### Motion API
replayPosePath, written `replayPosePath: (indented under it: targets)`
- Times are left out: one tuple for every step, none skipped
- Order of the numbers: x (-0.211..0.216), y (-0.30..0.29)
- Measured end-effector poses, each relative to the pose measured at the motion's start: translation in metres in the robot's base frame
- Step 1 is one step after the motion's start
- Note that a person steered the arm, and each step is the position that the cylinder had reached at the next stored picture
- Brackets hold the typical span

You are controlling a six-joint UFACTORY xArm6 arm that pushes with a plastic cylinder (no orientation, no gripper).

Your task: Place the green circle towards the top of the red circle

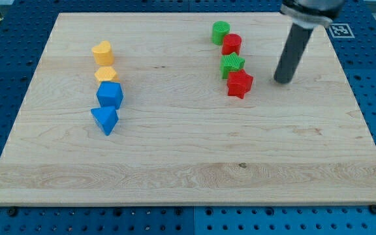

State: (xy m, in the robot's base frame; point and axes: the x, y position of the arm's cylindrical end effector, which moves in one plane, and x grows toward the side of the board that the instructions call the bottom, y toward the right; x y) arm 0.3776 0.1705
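No claw is fitted; the arm ends in a dark rod, so nothing is gripped. The tip (282, 81) is set on the bench (188, 163), well to the view's right of the red star (239, 84) and apart from it. The green star (232, 65) is seen touching the red star from above. The red circle (232, 44) is placed above that, and the green circle (220, 31) is found touching it at its upper left. At the view's left, a yellow heart (102, 52), yellow hexagon (106, 74), blue cube (109, 95) and blue triangle (105, 119) are lined up.
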Motion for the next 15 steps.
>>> replayPosePath:
  targets:
    - [-0.05, -0.01]
    - [-0.091, -0.02]
    - [-0.106, -0.023]
    - [-0.108, -0.024]
    - [-0.117, -0.04]
    - [-0.132, -0.054]
    - [-0.14, -0.085]
    - [-0.142, -0.118]
    - [-0.131, -0.13]
    - [-0.125, -0.144]
    - [-0.116, -0.172]
    - [-0.115, -0.183]
    - [-0.115, -0.183]
    - [-0.115, -0.179]
    - [-0.115, -0.173]
